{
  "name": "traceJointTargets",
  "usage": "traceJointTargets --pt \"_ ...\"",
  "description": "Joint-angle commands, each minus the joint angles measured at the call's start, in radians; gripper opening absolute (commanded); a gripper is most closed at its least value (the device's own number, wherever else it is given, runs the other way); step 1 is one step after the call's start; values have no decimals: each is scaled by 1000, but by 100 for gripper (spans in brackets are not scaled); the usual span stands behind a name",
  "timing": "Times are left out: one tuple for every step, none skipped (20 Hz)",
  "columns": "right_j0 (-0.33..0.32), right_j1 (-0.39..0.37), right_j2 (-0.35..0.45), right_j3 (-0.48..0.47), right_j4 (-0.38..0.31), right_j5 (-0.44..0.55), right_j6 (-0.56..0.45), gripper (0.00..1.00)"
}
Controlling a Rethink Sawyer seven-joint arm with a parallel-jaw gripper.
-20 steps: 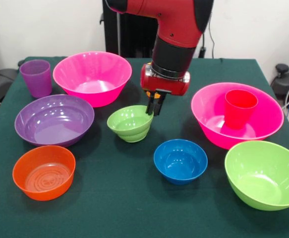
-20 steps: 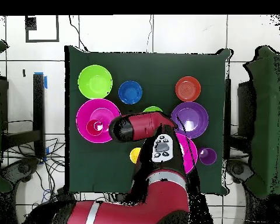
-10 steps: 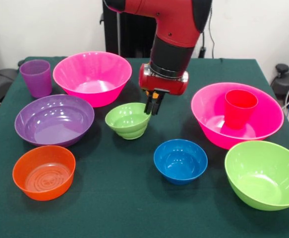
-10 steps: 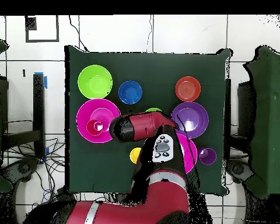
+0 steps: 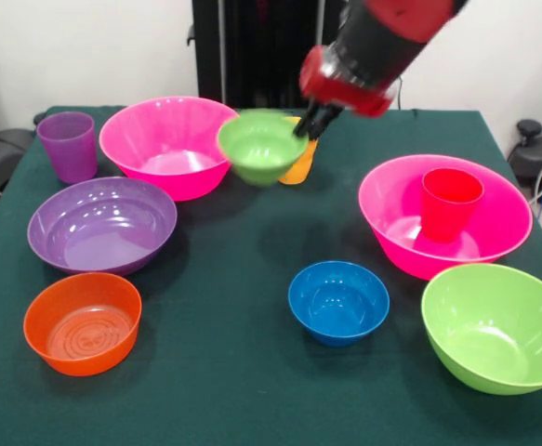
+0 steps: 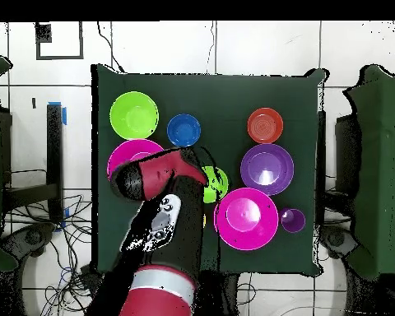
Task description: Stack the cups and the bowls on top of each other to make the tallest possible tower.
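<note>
Nearest on the desk [image 5: 243, 390], the shallow orange bowl [image 5: 83, 321], small blue bowl [image 5: 338, 301] and lime green bowl [image 5: 496, 326] sit apart, rims up, free for later stacking. Mid-desk, the wide purple bowl [image 5: 102, 223] stands alone, and the red cup [image 5: 451, 203] stands upright inside a hot pink bowl [image 5: 445, 216], which I judge to be a started base. Farther back, my end effector [image 5: 310, 124] pinches the rim of the small green bowl [image 5: 262, 146]. I carry it clear of the desk, tilted, between the second hot pink bowl [image 5: 173, 144] and the yellow-orange cup [image 5: 298, 165]. This bowl is glossy with a tapered wall.
</note>
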Motion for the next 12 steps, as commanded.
traceJointTargets --pt "68 -17 9 -162 2 280 66 0" --pt "70 -14 15 -172 6 292 72 0" --pt "68 -13 25 -174 17 290 83 0" --pt "67 -7 35 -182 27 289 95 0" --pt "69 -2 43 -187 40 294 113 0" --pt "69 2 51 -182 68 284 146 0" --pt "69 7 60 -176 96 273 179 0" --pt "70 12 69 -171 124 263 212 0" --pt "74 15 69 -161 139 219 240 0" --pt "75 20 74 -152 161 191 257 0" --pt "73 24 79 -143 181 167 269 0" --pt "77 26 77 -136 185 127 273 0"
